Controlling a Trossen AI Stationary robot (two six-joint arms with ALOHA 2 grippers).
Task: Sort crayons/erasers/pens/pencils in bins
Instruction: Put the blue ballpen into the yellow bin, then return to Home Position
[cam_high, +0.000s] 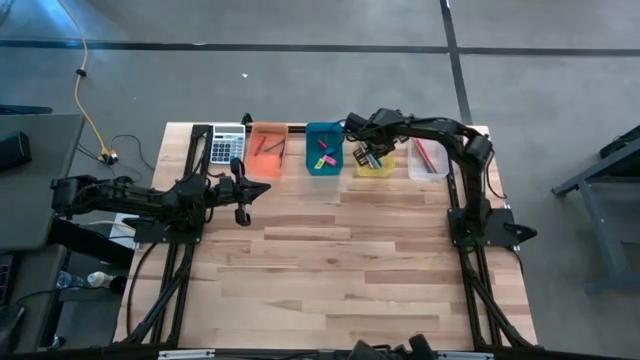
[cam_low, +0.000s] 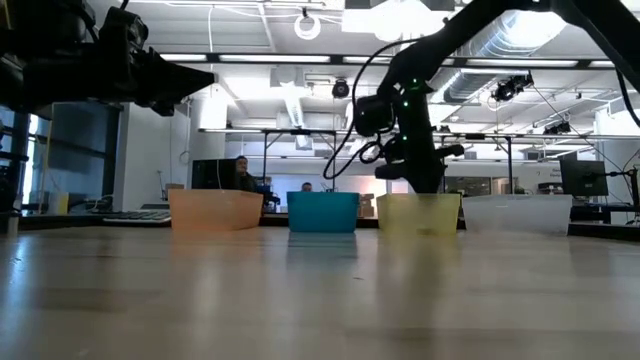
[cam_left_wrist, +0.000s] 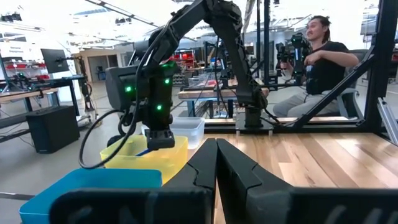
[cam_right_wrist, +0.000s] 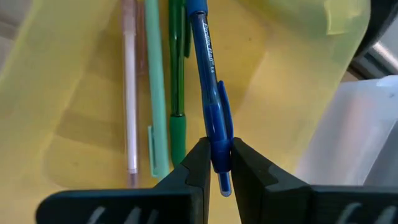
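Right gripper sits directly over the yellow bin, fingers clamped narrow on a blue pen near its clip end. The pen's barrel runs forward from the fingertips out over the bin's floor. Not yet released.

Beneath and beside the held pen, already lying in the yellow bin: a dark green pen, a pale green pen, and a pinkish slim stick, all roughly parallel.

High view: four bins in a row along the table's far edge. Next over from the gripper, the teal bin holds pink and yellow-green erasers. Beyond that, the orange bin holds thin sticks, likely pencils. On the gripper's other side, the clear bin holds reddish sticks; type unclear.

Left gripper hovers close in front of the orange bin, near a grey calculator; fingers pressed together, carrying nothing.

No loose items visible on the table. Judgement: sorting nearly done; dropping this pen looks like the last step.
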